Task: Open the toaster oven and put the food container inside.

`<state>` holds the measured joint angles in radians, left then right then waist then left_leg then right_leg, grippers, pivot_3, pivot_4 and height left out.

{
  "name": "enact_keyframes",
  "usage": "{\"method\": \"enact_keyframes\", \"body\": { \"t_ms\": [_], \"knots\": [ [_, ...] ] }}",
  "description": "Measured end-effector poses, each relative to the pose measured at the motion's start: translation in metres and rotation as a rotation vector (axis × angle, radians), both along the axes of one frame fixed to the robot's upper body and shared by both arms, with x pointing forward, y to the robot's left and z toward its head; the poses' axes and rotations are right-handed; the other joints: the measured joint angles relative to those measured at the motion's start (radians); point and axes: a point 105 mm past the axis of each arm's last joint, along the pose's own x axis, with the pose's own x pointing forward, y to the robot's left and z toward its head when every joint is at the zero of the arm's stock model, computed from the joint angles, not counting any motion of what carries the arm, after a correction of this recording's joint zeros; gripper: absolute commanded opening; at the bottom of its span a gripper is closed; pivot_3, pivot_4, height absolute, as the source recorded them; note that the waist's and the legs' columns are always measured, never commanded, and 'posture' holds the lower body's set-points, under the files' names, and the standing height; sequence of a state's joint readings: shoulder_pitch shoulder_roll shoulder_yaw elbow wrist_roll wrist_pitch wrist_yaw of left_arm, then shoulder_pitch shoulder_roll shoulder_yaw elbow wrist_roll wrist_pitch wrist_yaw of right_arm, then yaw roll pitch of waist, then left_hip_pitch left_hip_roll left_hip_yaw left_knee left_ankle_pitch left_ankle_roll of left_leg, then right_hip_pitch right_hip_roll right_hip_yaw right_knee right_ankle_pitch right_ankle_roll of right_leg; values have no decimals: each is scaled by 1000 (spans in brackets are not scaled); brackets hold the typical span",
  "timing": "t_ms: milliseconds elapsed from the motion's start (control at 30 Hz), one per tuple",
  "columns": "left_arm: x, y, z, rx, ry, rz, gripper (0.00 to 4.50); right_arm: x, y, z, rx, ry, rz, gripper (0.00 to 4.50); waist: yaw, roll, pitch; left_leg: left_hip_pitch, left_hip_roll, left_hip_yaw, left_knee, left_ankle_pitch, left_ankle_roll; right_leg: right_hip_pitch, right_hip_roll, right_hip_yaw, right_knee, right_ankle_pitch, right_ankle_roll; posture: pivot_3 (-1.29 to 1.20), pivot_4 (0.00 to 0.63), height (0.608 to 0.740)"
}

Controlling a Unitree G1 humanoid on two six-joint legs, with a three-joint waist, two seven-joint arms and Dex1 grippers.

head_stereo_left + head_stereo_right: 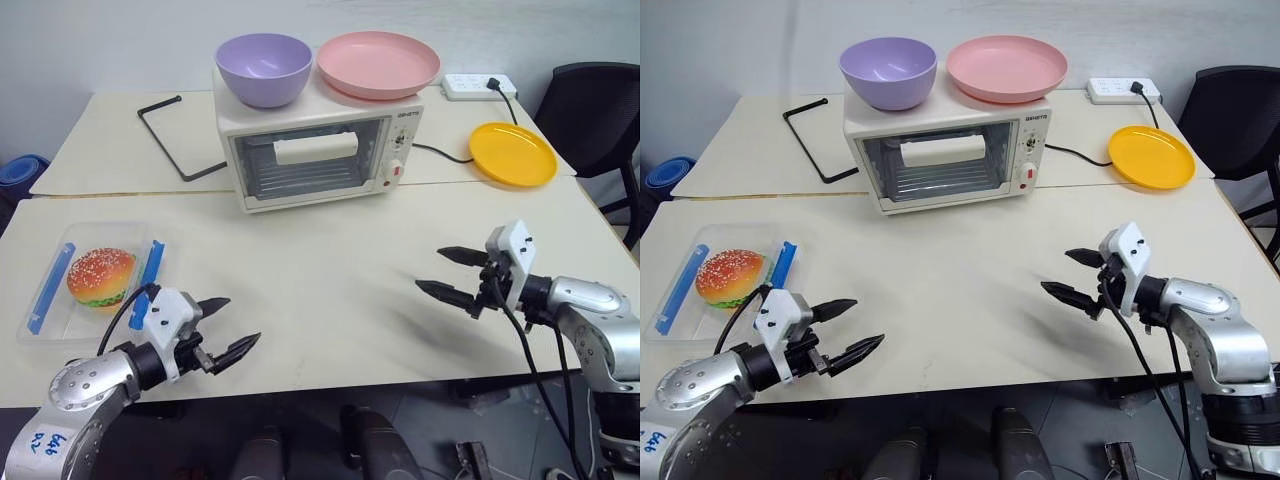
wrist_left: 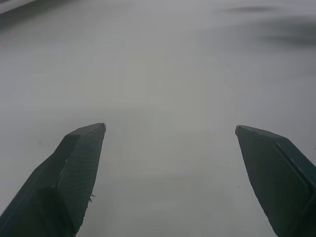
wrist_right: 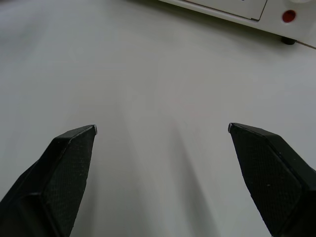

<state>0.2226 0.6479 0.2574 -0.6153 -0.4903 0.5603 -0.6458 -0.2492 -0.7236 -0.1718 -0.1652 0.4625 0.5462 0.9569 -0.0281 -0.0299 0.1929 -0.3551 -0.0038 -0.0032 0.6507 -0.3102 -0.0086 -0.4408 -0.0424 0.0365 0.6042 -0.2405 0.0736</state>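
Fingers [image 1: 231, 351] apart; toaster oven [image 1: 320, 140] broadside.

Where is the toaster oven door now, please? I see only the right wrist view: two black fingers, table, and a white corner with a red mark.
Observer: The toaster oven stands at the far side of the table, and its glass door is shut, the white bar handle across it.
Operator: And where is the food container?
Observer: The food container sits near the table's left edge, just beyond the left gripper, with a toy hamburger inside.
Operator: Is either gripper holding something?
Observer: No. The left gripper and the right gripper are both open and empty above the table.
Operator: Is anything on the oven?
Observer: Yes, a purple bowl and a pink plate.
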Motion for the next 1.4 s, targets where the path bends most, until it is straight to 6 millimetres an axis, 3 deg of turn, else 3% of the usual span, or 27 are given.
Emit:
{"method": "enact_keyframes", "body": {
  "t_ms": [433, 567, 800, 1100, 1200, 1400],
  "knots": [
    [15, -2, 11, -34, -24, 41, 4500, 1, 1, 0, -7, -12, -17, 4455, 0, 0, 0, 0, 0, 0, 1, 0, 0, 0, 0, 0, 1, 0, 0, 0, 150, 740],
    [20, -6, 16, -89, -21, 49, 4500, 11, 6, 8, 18, -38, -30, 4455, -1, 0, 0, 0, 0, 1, 2, 0, 0, 0, 0, 0, 2, 1, 1, 0, 150, 740],
    [40, -16, 74, -175, -144, -37, 4500, 49, 47, 39, 131, -88, 17, 4455, -3, 0, 0, 1, 0, 0, 2, 0, 0, -1, 2, -1, 7, 2, 0, 0, 150, 740],
    [51, -1, 129, -108, -265, -72, 4500, 108, 92, 85, 179, -156, 27, 4455, -6, 0, 0, -2, 0, 0, 0, -1, -3, -5, -1, -3, 6, 3, 0, 0, 150, 740],
    [51, 1, 134, -98, -282, -68, 4500, 116, 98, 97, 187, -186, 38, 4455, -5, 0, 0, -3, 1, -1, -2, -2, -3, -5, -2, -3, 6, 2, 0, 0, 150, 740],
    [52, 3, 132, -100, -276, -53, 4500, 117, 114, 94, 195, -168, 101, 4455, -3, 0, 0, -15, 1, -2, 1, -3, -2, -14, -3, -3, 4, 3, 1, 0, 150, 740]
  ]
}}
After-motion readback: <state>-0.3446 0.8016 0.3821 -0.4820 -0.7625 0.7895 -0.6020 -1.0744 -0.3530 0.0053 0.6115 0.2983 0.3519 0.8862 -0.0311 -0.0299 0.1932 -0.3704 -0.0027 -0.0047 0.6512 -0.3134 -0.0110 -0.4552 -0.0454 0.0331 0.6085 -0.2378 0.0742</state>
